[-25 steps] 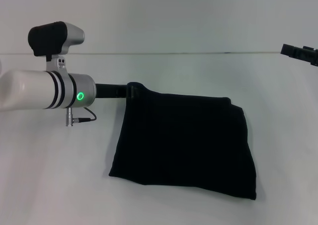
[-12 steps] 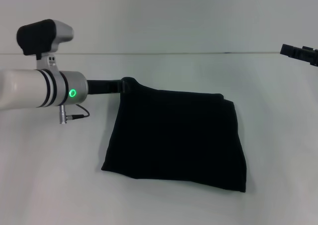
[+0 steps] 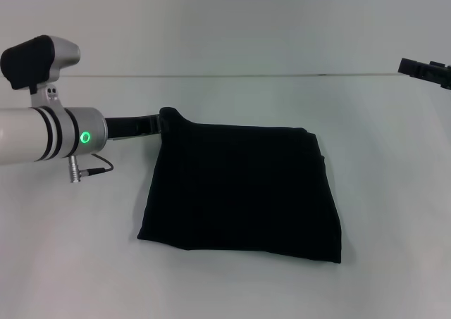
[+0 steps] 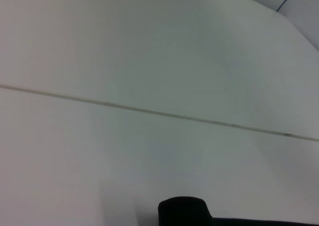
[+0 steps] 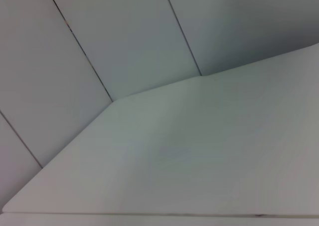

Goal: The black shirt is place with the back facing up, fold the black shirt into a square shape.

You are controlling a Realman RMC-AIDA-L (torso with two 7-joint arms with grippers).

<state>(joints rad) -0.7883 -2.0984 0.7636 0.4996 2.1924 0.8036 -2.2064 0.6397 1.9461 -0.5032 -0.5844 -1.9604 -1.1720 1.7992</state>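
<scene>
Left hand grips the black shirt corner; right hand empty, whether open or closed unreadable; wrist views show neither.

Our left arm comes in low from the left side, lying pretty much horizontal, white forearm with a green light glowing on the wrist ring and a little cable hanging under it. Our left gripper sticks out dark from the end of it, and its tip is pinched onto the far-left corner of the black shirt. Our right gripper just sits way off at the far right edge, up high, only partly showing.
</scene>
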